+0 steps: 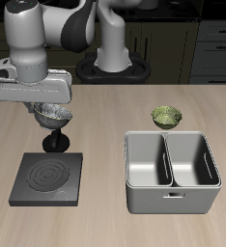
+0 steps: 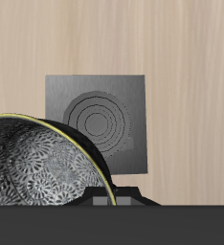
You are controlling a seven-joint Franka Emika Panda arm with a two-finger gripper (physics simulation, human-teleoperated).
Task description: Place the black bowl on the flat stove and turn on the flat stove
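The black bowl (image 1: 53,118), silvery and speckled inside with a yellow rim, hangs in the air above the table, a little farther back than the flat stove (image 1: 47,178). My gripper (image 1: 45,109) is shut on the bowl's rim. The stove's black knob stands just behind the stove's back edge. In the wrist view the bowl (image 2: 37,174) fills the near field and the stove (image 2: 95,124) lies beyond it, its concentric burner rings (image 2: 102,121) grey. My fingers show beside the bowl's rim in that view.
A grey two-compartment metal basin (image 1: 171,170) stands beside the stove, toward the table's front edge. An olive-green bowl (image 1: 166,117) sits behind the basin. Dark cabinets run along the back.
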